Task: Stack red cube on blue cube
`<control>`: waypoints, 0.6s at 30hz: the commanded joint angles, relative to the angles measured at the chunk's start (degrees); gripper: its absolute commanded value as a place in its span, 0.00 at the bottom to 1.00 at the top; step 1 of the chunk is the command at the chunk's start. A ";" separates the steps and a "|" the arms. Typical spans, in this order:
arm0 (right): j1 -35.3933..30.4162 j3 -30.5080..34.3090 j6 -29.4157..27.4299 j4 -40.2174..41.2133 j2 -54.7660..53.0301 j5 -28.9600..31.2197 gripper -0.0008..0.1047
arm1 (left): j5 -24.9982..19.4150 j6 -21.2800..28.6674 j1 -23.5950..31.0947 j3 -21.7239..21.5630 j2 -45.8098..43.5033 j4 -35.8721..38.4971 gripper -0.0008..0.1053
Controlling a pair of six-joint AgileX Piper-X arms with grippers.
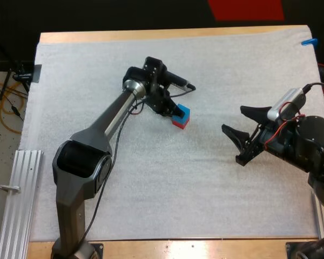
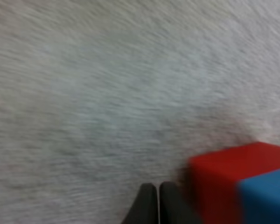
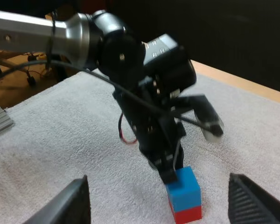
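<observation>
beside red-and-blue cube (image 2: 214, 184), closed left hand (image 2: 157, 189)

A white mat (image 1: 151, 189) covers the wooden table (image 1: 151, 35), with seemingly a ribbed metal rail (image 1: 21, 199) beside it.

**Surface finish findings**

Mat (image 1: 216, 183): white, fibrous, matt, with a rough nap. Counter (image 1: 151, 35): bare pale wood along the edges. Red-and-blue cube (image 1: 183, 112): smooth faces, low sheen. My left arm (image 1: 110, 116): satin grey metal tube. My right tool (image 1: 234, 118): matt black, with ribbed pads (image 3: 254, 203).
</observation>
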 commanded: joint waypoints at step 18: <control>0.07 -0.76 2.74 3.58 -0.07 5.23 0.58 | -2.95 5.58 3.11 -0.66 -21.70 5.51 0.01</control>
